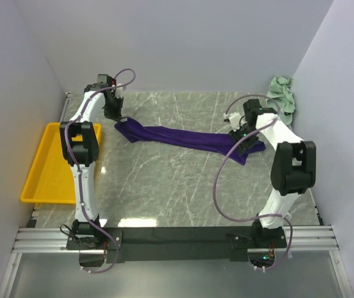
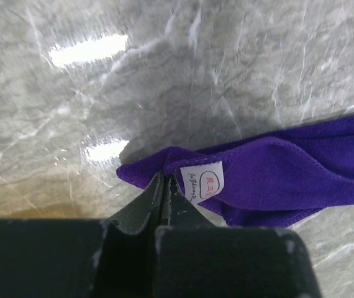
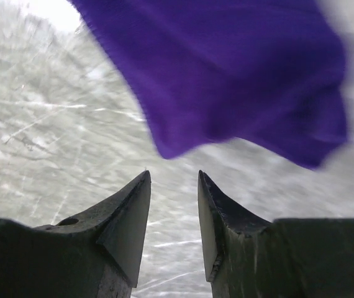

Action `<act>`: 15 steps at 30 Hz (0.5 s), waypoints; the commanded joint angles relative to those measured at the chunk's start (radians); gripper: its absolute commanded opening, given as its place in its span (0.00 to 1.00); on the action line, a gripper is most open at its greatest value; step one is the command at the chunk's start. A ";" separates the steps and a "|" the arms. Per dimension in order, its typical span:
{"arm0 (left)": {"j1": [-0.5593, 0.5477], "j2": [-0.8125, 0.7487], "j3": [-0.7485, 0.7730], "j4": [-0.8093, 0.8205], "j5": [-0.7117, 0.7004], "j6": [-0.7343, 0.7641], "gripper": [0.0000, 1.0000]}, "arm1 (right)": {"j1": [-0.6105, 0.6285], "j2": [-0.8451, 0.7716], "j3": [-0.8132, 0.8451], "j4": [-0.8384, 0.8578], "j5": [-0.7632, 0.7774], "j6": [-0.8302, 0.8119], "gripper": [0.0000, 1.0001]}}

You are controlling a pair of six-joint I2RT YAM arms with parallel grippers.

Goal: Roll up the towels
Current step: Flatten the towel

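The purple towel (image 1: 183,136) lies stretched across the grey table, bunched lengthwise. My left gripper (image 1: 116,115) is shut on its left end; the left wrist view shows the jaws (image 2: 164,180) pinching the purple towel (image 2: 276,174) next to a white label (image 2: 203,182). My right gripper (image 1: 239,138) is open and empty just short of the towel's right end; in the right wrist view the right gripper (image 3: 173,177) hovers over bare table below the purple towel (image 3: 226,74). The mint green towel (image 1: 282,94) lies crumpled at the far right corner.
A yellow tray (image 1: 48,166) sits at the table's left edge beside the left arm. White walls close in the table on the left, back and right. The black rail (image 1: 177,236) with both arm bases runs along the near edge.
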 commanded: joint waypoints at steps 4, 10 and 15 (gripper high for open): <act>0.000 -0.075 -0.017 0.021 0.030 -0.014 0.00 | 0.041 0.067 -0.029 0.034 0.036 0.053 0.43; 0.000 -0.077 -0.030 0.030 0.036 -0.019 0.00 | 0.051 0.119 -0.057 0.062 0.067 0.079 0.45; 0.000 -0.089 -0.061 0.047 0.032 -0.016 0.00 | 0.049 0.140 -0.078 0.072 0.087 0.079 0.48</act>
